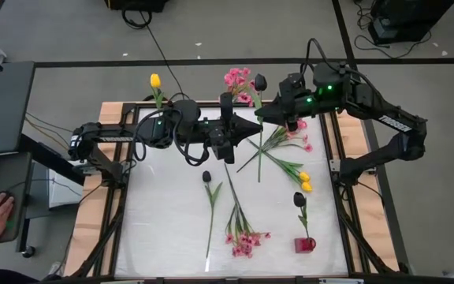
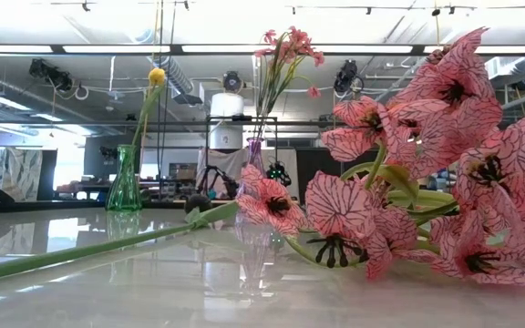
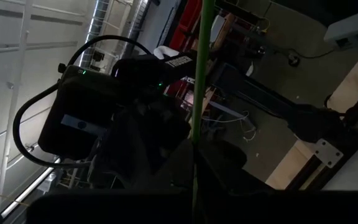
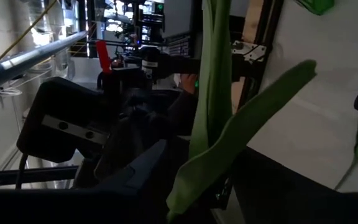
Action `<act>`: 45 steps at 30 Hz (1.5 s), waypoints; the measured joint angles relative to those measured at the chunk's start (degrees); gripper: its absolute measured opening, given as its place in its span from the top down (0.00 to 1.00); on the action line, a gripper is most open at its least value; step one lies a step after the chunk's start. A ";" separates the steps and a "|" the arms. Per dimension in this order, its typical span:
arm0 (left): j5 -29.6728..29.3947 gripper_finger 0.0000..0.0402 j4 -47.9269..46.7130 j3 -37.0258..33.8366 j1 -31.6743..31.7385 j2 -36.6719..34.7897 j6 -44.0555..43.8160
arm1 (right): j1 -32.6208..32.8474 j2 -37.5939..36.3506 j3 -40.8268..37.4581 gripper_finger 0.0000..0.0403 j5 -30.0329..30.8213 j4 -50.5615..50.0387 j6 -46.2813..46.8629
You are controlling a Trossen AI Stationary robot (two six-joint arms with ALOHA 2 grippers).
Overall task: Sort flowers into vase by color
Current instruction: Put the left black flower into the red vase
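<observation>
Pink blossoms (image 2: 445,164) fill the low view. Two vases (image 2: 124,182) stand behind. My left claw (image 1: 228,142) pinches one stem (image 3: 199,93); my right claw (image 1: 262,110) is part open at a dark tulip (image 1: 260,81).

The table (image 1: 164,229) has a glossy white top, mirror-like in the low view, edged with pale bare wood. At left, a green vase (image 2: 124,187) looks like clear glass. Pink blossoms (image 2: 427,155) look like veined cloth.

A grey floor (image 1: 69,31) crossed by black cables (image 1: 152,39) is seen. Long ceiling lights (image 2: 244,47) are lit overhead, above exposed ducts (image 2: 7,87).
</observation>
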 joint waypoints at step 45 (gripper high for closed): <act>0.00 0.82 0.83 0.00 0.07 0.00 -5.11 | -0.04 -0.37 0.00 0.85 -0.21 -0.02 -0.45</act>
